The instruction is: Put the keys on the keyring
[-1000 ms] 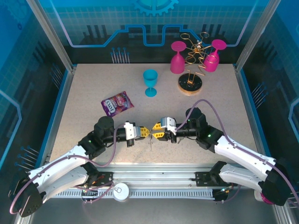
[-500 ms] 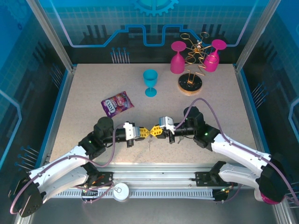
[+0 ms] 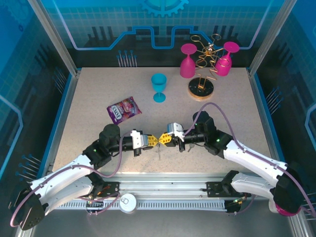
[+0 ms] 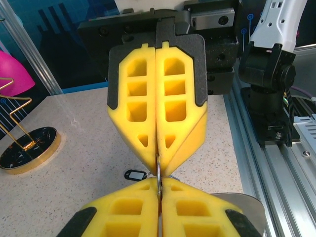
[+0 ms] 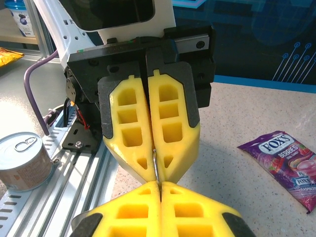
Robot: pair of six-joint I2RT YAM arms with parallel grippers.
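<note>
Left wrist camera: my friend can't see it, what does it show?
Two shut yellow end effectors meet tip to tip, the left end effector below and the right end effector above, with a thin metal piece pinched between them. Behind, a small black tag shows against the speckled table, and a gold stand's base sits far left.

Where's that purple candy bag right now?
In the top view, the candy bag lies on the table, left of and nearer than the blue goblet.

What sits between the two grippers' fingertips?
A thin metal strip, pinched by the left gripper and right gripper, tip to tip; both wrist views show it.
</note>
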